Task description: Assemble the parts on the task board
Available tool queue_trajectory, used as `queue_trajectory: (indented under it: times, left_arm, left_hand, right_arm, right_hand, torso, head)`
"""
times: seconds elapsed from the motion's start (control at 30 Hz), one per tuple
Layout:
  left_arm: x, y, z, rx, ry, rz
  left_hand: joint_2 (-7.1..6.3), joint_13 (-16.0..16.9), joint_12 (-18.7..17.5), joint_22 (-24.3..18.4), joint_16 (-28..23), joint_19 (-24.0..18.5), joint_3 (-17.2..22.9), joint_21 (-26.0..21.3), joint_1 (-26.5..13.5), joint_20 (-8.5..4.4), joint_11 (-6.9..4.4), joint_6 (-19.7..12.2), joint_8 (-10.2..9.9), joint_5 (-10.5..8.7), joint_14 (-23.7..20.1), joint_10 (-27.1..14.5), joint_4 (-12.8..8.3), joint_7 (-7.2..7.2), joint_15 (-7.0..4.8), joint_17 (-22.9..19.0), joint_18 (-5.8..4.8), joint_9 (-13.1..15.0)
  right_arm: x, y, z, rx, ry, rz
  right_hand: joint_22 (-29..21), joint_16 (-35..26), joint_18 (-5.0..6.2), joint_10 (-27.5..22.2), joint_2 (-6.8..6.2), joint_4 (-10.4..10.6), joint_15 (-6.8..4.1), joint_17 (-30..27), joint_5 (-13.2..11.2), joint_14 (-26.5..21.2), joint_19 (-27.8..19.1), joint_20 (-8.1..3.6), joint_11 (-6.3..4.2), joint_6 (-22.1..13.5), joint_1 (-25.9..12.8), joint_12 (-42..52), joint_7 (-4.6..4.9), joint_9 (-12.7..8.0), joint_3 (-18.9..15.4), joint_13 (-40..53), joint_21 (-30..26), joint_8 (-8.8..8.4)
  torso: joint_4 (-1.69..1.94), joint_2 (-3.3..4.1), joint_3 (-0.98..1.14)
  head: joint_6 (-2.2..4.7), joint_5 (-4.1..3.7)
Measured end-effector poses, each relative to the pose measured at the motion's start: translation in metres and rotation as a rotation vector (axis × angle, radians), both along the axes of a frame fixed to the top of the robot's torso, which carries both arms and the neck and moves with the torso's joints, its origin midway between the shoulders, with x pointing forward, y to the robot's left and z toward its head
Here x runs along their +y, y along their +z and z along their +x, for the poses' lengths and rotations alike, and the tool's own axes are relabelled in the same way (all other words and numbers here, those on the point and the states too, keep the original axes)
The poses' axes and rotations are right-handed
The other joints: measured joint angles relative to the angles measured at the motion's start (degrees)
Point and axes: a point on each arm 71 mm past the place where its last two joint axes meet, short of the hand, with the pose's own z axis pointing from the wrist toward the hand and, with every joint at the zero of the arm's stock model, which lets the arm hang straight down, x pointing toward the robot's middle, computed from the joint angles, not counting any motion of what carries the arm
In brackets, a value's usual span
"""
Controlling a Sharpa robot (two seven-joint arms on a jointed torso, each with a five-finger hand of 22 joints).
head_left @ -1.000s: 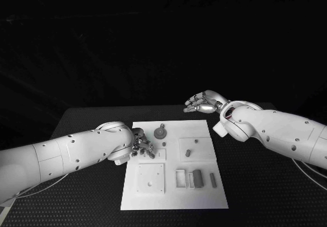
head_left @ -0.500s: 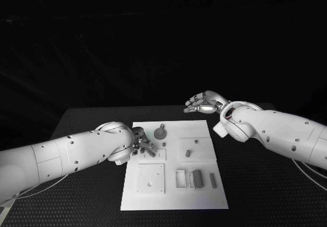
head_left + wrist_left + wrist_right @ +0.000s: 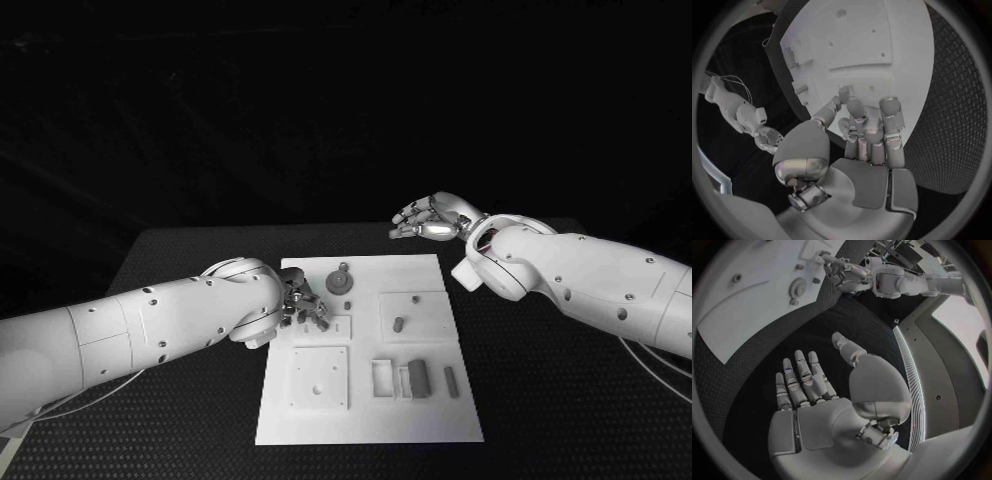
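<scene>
Left hand (image 3: 302, 307) holds fingertips above the unmarked task board (image 3: 368, 400).

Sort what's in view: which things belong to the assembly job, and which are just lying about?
Job:
- board
- gear, on the board's far end
- peg, in a square recess
- block and pin, near end
- left hand, fingers down above the board
- right hand, open, held off beyond the board

Lying about:
- nothing but the table
</scene>
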Motion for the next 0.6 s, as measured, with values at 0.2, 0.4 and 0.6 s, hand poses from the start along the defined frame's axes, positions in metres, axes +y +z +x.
queue_trajectory:
  times: [0.2,0.4,0.6]
  left_arm:
    - [-0.0002,0.0001,-0.0006,-0.005,0.003,0.001]
    - [0.0008,-0.0004,-0.0004,-0.008,0.008,0.002]
    - [0.0013,-0.0006,-0.0001,-0.011,0.012,0.003]
  left_hand:
    - [0.0,0.0,0.0,0.0,0.0,0.0,-0.1,0.0,0.0,0.0,0.0,0.0,0.1,-0.1,0.1,0.0,0.0,0.0,0.06,0.0,0.0,0.0]
    - [0.01,-0.1,0.0,0.0,0.0,0.0,-0.2,0.0,0.0,0.01,0.0,0.0,0.1,-0.11,0.1,0.0,0.1,0.0,0.07,0.0,0.0,0.0]
    - [0.01,0.0,0.0,0.0,0.0,0.0,-0.2,0.0,0.0,0.01,0.0,0.0,0.1,-0.12,0.1,0.0,0.1,-0.01,0.08,0.0,0.0,0.0]
  right_arm:
    - [-0.0002,0.0,0.0,0.0,0.0,0.0]
    - [-0.0002,-0.0001,-0.0001,0.001,0.0,0.0]
    - [-0.0001,-0.0001,-0.0002,0.001,0.001,0.0]
  right_hand:
    - [0.0,0.0,0.0,0.0,-0.01,0.0,0.0,0.0,0.0,0.0,0.0,0.0,0.0,0.0,0.0,0.0,0.0,0.0,0.0,0.0,0.0,0.0]
    - [0.0,0.0,0.0,0.0,-0.23,0.0,0.0,0.0,0.0,0.0,0.0,0.0,0.0,0.0,-0.2,0.0,0.0,0.0,0.0,0.0,0.0,0.0]
    - [0.0,0.0,0.0,0.0,-0.23,0.0,-0.01,0.0,0.0,0.0,0.0,0.0,0.0,0.0,-0.2,0.0,0.0,0.0,0.0,0.0,0.0,0.0]
  torso:
    - [-0.01,0.0,0.0]
    - [-0.03,0.0,0.03]
    - [-0.03,0.02,0.02]
  head:
    - [-0.05,0.06]
    - [-0.09,0.14]
    - [-0.08,0.16]
